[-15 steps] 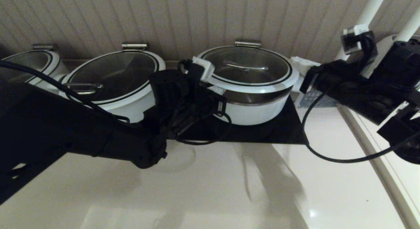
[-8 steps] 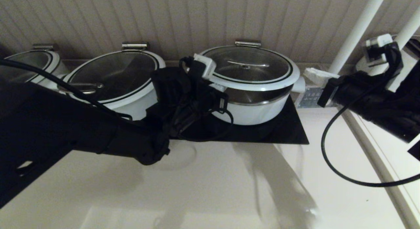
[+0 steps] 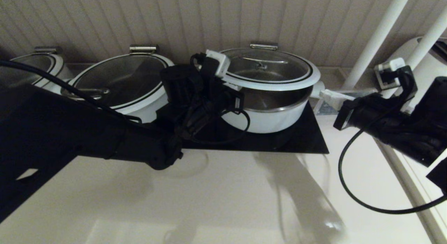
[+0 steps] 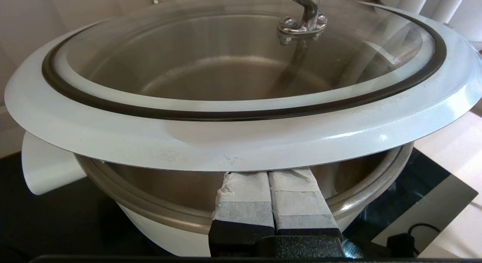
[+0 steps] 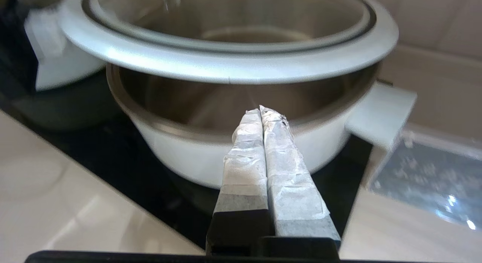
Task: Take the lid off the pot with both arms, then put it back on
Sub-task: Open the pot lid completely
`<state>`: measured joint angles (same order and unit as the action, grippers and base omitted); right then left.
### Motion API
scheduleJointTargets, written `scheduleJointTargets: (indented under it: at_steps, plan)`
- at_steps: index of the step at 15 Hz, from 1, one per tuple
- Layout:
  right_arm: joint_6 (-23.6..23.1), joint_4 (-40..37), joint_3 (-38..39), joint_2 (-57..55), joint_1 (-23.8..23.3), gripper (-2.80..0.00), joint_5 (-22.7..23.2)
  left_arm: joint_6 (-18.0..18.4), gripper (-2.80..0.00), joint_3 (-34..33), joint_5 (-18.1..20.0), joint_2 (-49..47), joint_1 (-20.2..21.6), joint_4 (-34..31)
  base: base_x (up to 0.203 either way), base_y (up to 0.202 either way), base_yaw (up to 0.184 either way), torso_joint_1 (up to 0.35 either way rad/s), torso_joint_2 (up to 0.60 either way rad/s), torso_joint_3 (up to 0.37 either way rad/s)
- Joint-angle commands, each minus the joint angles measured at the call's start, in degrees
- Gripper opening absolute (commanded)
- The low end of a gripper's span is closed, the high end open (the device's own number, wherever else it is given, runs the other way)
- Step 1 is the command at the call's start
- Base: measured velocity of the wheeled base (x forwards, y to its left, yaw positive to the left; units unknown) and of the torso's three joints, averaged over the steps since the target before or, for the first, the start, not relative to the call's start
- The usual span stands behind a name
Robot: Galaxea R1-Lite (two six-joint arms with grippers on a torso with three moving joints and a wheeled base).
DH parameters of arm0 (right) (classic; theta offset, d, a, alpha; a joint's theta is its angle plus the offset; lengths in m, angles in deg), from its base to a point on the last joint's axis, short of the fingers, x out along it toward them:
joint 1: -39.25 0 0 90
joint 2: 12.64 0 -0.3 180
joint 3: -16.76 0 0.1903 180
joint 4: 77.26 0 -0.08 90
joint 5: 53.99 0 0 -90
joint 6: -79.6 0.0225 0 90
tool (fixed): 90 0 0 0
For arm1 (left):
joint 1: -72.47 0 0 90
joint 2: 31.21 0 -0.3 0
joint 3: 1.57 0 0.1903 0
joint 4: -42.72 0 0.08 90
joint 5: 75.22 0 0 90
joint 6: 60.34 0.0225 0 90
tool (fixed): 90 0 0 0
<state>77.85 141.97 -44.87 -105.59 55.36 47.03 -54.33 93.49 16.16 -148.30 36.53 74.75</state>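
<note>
Lid [image 3: 269, 67] now tilted up at the front off the pot [image 3: 269, 113], rear hinge side still low; earlier it was tilted up slightly less. Left claw [image 4: 268, 176] clenched, tips under the lid's rim. Right claw [image 5: 262, 116] clenched, has moved in beside the pot's right stub handle [image 3: 316, 92].

Dim, warm head view with soft arm shadows and small glare spots on the near bench [image 3: 244, 202]; brighter wrist views, the right one motion-blurred.

Catering buffet counter, row of hinged-lid warmer pots [image 3: 118, 86], panelled wall [image 3: 195, 20]
</note>
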Motion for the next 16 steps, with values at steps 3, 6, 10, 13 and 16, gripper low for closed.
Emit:
scheduleJointTargets:
  at_steps: [3, 6, 10, 13, 16]
  plan:
    - [0.19, 3.41, 0.2, -4.52, 1.76, -2.8, 0.05, 0.05, -2.8, 0.11, 0.03, 0.28, 0.43, 0.42, 0.0, 0.0, 0.0, 0.0, 0.0, 0.0]
    - [0.17, 3.48, -0.06, -5.04, 4.08, -2.8, 0.05, 0.05, -2.8, 0.11, 0.03, 0.2, 0.52, 0.42, 0.0, 0.0, 0.0, 0.0, 0.0, 0.0]
    - [0.15, 4.07, -0.2, -6.26, 5.62, -2.8, 0.05, 0.05, -2.8, 0.2, 0.1, 0.02, 0.52, 0.5, 0.0, 0.0, 0.0, 0.0, 0.0, 0.0]
    - [0.21, 4.24, -0.85, -8.13, 6.11, -2.8, 0.09, 0.05, -2.8, 0.2, 0.08, -0.04, 0.52, 0.59, 0.0, 0.0, 0.0, 0.0, 0.0, 0.0]
    - [0.19, 4.27, -4.89, -10.42, 6.06, -2.8, 0.06, 0.02, -2.8, 1.01, 0.03, -0.22, 0.52, 0.59, 0.0, 0.0, 0.0, 0.0, 0.0, 0.0]
